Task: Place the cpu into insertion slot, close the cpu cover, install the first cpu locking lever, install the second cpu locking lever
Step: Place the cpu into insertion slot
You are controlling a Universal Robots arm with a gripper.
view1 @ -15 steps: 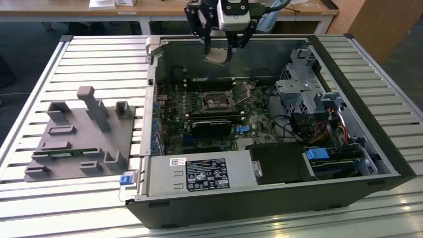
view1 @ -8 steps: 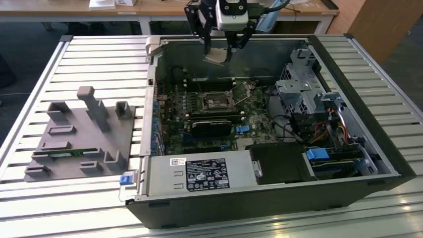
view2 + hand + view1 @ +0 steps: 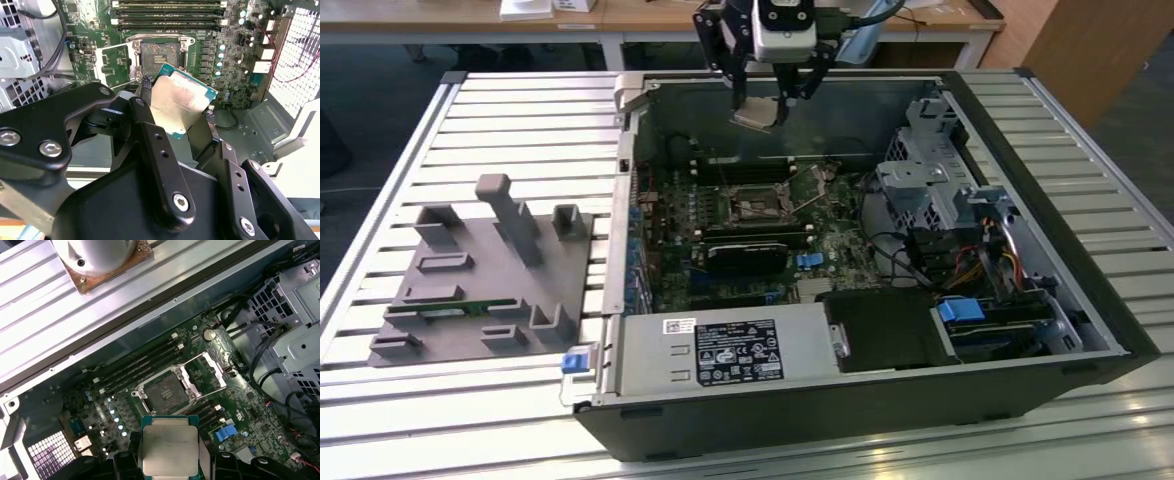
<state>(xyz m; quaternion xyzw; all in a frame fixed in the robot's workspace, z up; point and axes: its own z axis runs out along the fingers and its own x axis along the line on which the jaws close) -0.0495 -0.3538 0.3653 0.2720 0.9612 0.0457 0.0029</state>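
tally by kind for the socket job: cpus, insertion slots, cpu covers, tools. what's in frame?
cpu: 1, held in the tool
insertion slot: 1, empty
cpu cover: 1, swung open
tool: 1, above the motherboard
Total: 4

Slatted metal worktop (image 3: 520, 110), unevenly lit. Wooden desk (image 3: 627, 18) stands behind on dark floor (image 3: 374, 75); wooden panel (image 3: 1087, 40) at the exterior view's right.

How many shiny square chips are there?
1. The cpu sits clamped in the gripper's jaws, up above the motherboard. The insertion slot is empty, its cpu cover flipped open.
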